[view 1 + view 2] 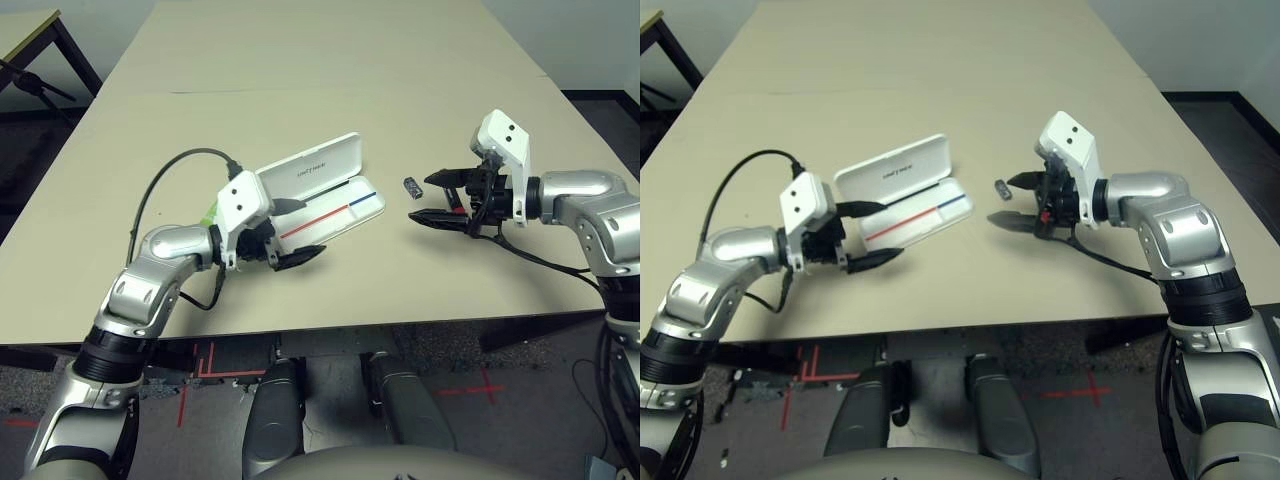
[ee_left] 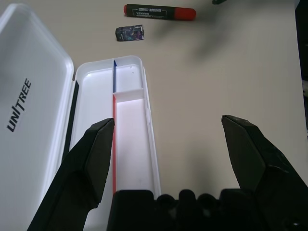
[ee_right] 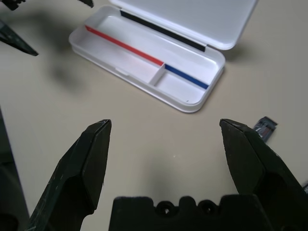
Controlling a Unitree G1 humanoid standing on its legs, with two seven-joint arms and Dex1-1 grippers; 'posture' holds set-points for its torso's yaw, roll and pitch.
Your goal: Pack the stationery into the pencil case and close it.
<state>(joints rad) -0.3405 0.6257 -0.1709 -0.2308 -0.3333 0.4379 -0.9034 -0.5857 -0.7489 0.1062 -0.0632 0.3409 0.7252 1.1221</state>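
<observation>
Marker (image 2: 160,11) lies crosswise beyond pencil case (image 1: 335,208) far end — right gripper (image 1: 432,198) nearer (both grippers spread, empty); left gripper (image 1: 290,234) beside case.

White pencil case (image 2: 130,139); red-capped black marker (image 2: 160,11)

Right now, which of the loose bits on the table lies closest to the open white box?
The tiny dark grey clip-like piece, just off the pencil case's blue-lined end. The black marker with red cap lies farther out beyond it.

Silver arms, white wrist housings, black cables, 2-fingered black pincers.
</observation>
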